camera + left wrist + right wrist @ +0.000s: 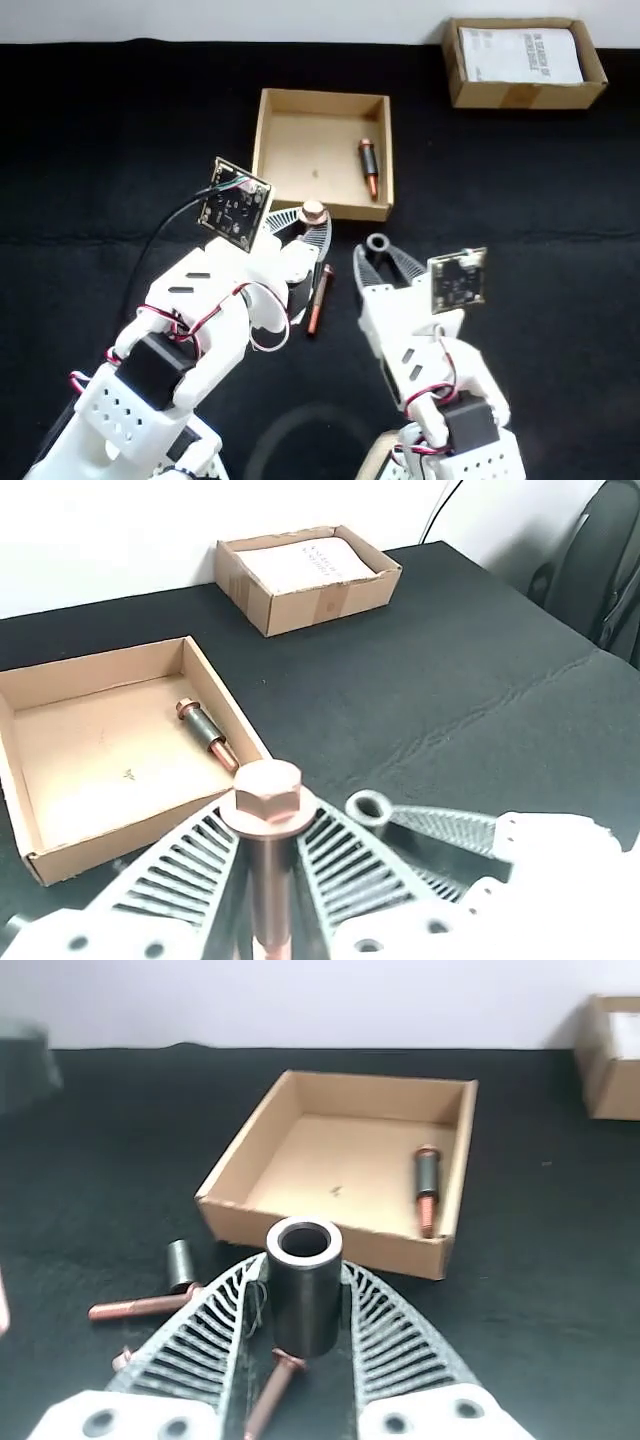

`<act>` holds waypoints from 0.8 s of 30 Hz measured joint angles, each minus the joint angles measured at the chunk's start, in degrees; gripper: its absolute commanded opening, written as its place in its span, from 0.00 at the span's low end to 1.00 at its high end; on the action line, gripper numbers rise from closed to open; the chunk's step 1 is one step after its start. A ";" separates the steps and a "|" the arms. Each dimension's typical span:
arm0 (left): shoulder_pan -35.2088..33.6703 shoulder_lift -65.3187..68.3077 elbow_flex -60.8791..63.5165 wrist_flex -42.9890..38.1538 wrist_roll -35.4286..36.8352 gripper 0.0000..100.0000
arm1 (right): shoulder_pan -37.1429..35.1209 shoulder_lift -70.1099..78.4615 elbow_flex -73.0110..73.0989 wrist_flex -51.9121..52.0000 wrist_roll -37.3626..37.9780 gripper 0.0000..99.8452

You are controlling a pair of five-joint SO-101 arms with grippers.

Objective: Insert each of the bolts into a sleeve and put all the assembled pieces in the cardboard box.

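High view, centre frame: grips bolt [313,212] in left gripper [304,224], sleeve [377,241] in right gripper [378,251]; shows one assembled piece [369,167] inside cardboard box [305,150], upper centre.

table [100,150] — black; on it: cardboard box [310,140]; second box [500,95]; loose bolt [318,300]

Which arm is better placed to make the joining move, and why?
Probably the left. The left gripper is shut on a bolt, close beside the sleeve that the right gripper holds with its bore open, a ready target.
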 measured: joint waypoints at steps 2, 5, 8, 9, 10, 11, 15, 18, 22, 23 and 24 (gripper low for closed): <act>0.00 0.18 -0.88 -0.18 0.00 0.01 | -1.32 0.09 1.32 -1.32 0.00 0.01; -0.09 2.29 -3.16 -0.53 0.00 0.01 | -2.46 0.00 1.67 -2.11 0.00 0.01; 0.00 5.80 -4.22 -2.73 0.00 0.01 | -2.99 0.00 1.67 -2.29 0.00 0.01; 0.00 7.03 -4.22 -4.31 0.00 0.01 | -2.99 0.00 1.67 -2.29 0.00 0.01; 0.00 8.35 -4.22 -6.15 0.00 0.01 | -2.99 0.00 1.67 -2.29 0.00 0.01; 0.00 9.76 -4.22 -8.26 0.00 0.01 | -2.99 0.00 1.67 -2.29 0.00 0.01; 0.00 14.59 -4.22 -15.38 0.00 0.01 | -2.99 0.00 1.67 -2.29 0.00 0.01; 0.00 17.67 -4.66 -18.46 0.00 0.01 | -2.99 0.00 1.85 -2.29 0.00 0.01; 0.09 21.19 -7.74 -19.60 0.00 0.01 | -2.99 0.00 1.85 -2.55 0.00 0.01; 0.35 21.98 -8.53 -19.60 0.00 0.01 | -2.99 0.00 1.85 -2.90 0.00 0.01; 0.88 22.77 -9.32 -19.60 0.00 0.01 | -2.99 0.00 1.85 -3.43 0.00 0.01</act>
